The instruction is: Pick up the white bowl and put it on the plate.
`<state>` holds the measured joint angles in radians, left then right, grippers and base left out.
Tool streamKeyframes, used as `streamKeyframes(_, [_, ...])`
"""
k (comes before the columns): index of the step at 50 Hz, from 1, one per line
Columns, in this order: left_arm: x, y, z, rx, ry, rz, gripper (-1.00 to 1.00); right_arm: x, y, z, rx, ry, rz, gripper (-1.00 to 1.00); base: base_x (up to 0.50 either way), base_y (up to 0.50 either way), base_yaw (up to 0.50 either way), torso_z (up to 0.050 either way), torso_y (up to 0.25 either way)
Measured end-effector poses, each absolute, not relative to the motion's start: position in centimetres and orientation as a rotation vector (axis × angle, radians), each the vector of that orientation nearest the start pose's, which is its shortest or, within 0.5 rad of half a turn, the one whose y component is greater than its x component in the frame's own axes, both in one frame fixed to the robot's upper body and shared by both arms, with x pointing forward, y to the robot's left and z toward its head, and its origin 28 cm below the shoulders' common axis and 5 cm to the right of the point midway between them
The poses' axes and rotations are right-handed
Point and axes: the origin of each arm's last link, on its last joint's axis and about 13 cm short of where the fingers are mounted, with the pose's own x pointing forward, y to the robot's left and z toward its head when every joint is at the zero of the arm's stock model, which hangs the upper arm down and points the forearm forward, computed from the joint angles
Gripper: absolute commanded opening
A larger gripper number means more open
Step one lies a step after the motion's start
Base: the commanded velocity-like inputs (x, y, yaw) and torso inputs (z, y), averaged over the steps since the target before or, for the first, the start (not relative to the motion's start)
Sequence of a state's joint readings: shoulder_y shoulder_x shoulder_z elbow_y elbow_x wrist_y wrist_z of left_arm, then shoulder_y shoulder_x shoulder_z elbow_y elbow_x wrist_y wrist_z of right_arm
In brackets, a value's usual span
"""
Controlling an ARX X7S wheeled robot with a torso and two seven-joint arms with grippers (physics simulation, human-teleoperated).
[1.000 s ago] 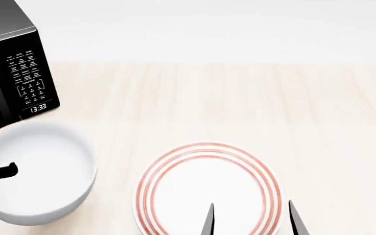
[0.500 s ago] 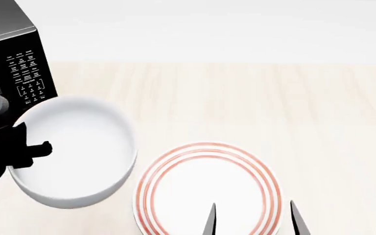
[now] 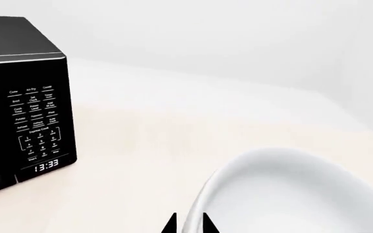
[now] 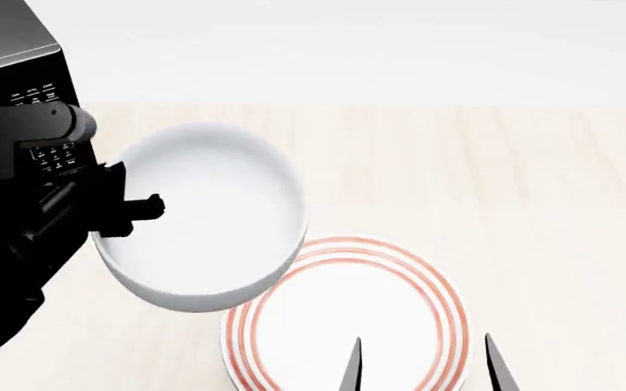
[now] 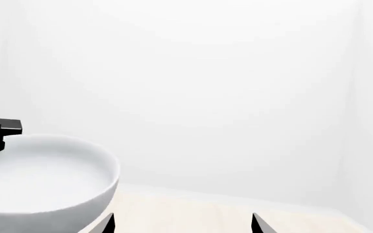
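The white bowl [image 4: 204, 216] hangs in the air above the table, its lower right edge overlapping the upper left of the red-ringed plate [image 4: 346, 318] in the head view. My left gripper [image 4: 128, 208] is shut on the bowl's left rim; in the left wrist view the fingertips [image 3: 188, 227] pinch the rim of the bowl [image 3: 290, 194]. My right gripper [image 4: 422, 362] is open and empty over the plate's near right part. The right wrist view shows the bowl [image 5: 37, 179] to the side of my open right gripper [image 5: 181, 223].
A black microwave [image 4: 14, 81] stands at the far left of the light wooden table [image 4: 487, 179], close behind my left arm; it also shows in the left wrist view [image 3: 18, 97]. A white wall runs behind the table.
My left gripper has lifted the bowl and carried it up and to the right, from the table's left edge to just beside the plate. The right gripper has not moved.
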<state>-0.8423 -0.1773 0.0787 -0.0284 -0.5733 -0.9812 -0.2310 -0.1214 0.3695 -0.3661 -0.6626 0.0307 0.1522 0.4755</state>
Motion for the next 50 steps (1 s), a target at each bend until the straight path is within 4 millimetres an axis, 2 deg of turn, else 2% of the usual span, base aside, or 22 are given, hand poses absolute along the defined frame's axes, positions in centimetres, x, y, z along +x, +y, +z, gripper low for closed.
streamKeyframes(10, [34.4,19.5,20.2,-0.175,0.203,-0.165,-1.00,15.8,-8.2,10.3,-0.130,-0.340,0.000,1.00,0.00,0.00,0.00,0.000,0.000])
streamKeyframes(24, [35.4,17.7,20.4,-0.199,0.208,-0.200,-1.00,15.8,-8.2,10.2,-0.133,-0.338,0.001,1.00,0.00,0.00,0.00,0.000,0.001])
streamKeyframes(50, [36.5,14.9,18.4,-0.259,0.250,-0.209,-1.00,16.0,-8.2,9.9,-0.134,-0.329,0.003,1.00,0.00,0.00,0.00,0.000,0.001])
